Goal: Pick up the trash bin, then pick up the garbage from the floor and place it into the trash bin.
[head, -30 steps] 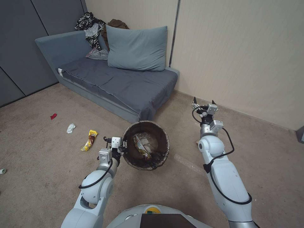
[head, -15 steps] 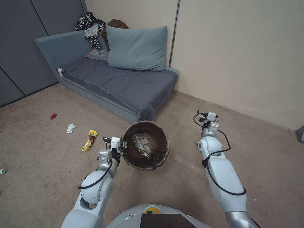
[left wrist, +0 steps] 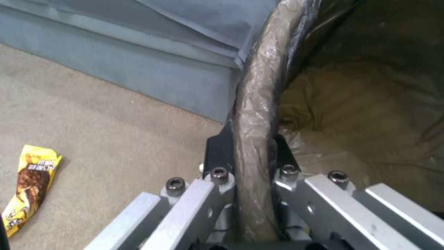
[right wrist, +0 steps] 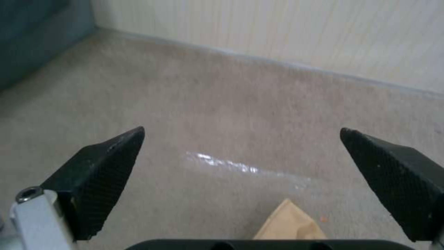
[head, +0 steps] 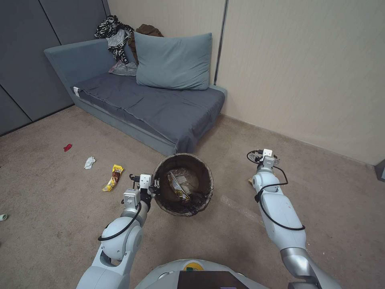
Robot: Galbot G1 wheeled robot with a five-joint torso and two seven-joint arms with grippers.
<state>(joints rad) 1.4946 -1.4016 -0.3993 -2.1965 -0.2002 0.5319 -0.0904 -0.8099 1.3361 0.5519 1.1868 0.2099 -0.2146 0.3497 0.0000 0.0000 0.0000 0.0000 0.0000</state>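
Jaws of left gripper (left wrist: 249, 156) clamp trash bin (left wrist: 259, 104) rim.

The bin (head: 183, 184) shows a dark brown-black liner. On the beige carpet (head: 60, 208) lie a yellow-and-brown wrapper (head: 113, 177), a white tissue (head: 89, 162) and a red scrap (head: 67, 147). The sofa (head: 160, 108) is grey-blue — its pillow (head: 173, 61) a lighter blue-grey. The clothes (head: 114, 36) are black-and-white patterned.
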